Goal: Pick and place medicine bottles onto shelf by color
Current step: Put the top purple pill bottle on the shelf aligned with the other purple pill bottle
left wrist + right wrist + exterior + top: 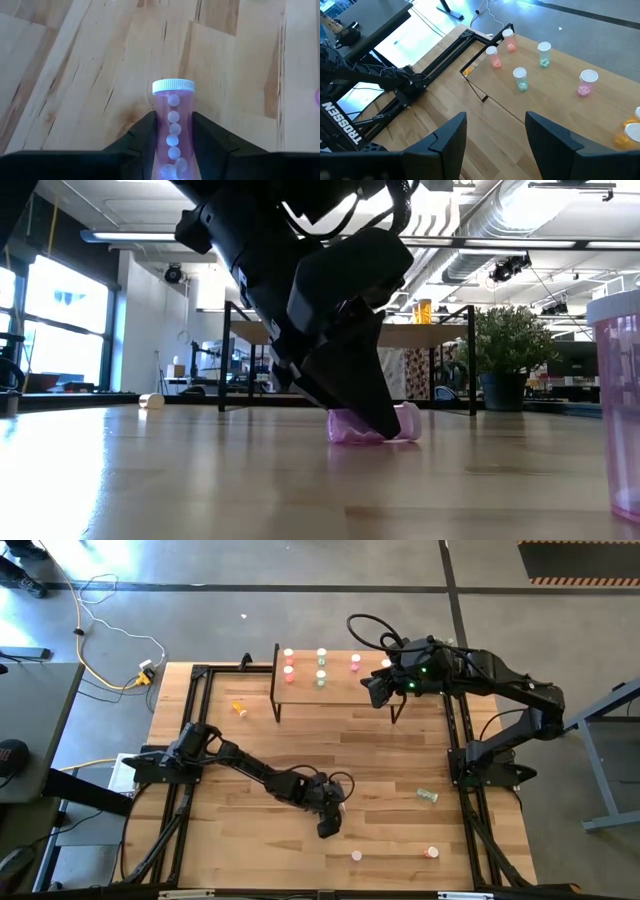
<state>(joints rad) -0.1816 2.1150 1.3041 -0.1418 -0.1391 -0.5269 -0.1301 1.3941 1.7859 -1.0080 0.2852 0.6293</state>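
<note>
High view shows the left gripper (329,827) down at the near middle of the plank table (400,750), with its arm reaching in from the left side. Left wrist view has its 2 dark fingers (142,137) pressed against the sides of a pink medicine bottle (173,127), white cap pointing away from the wrist and small white beads visible through the wall. In the low view the same bottle (405,423) lies on its side on the wood, with the gripper's tip on top of it.

At the far side of the table, the right gripper (380,690) hovers at the right end of the shelf (335,693), just beside it; the right wrist view shows its fingers (451,135) spread apart with nothing between them.

On the shelf stand 2 red bottles (495,56), 2 green bottles (521,79), 1 pink bottle (586,82) and orange ones (629,134) at the right end.

Loose on the table are an orange bottle (239,708) lying left of the shelf, a green bottle (428,796) on its side toward the right, and at the near edge a pink one (356,856) and a red one (432,853).
</note>
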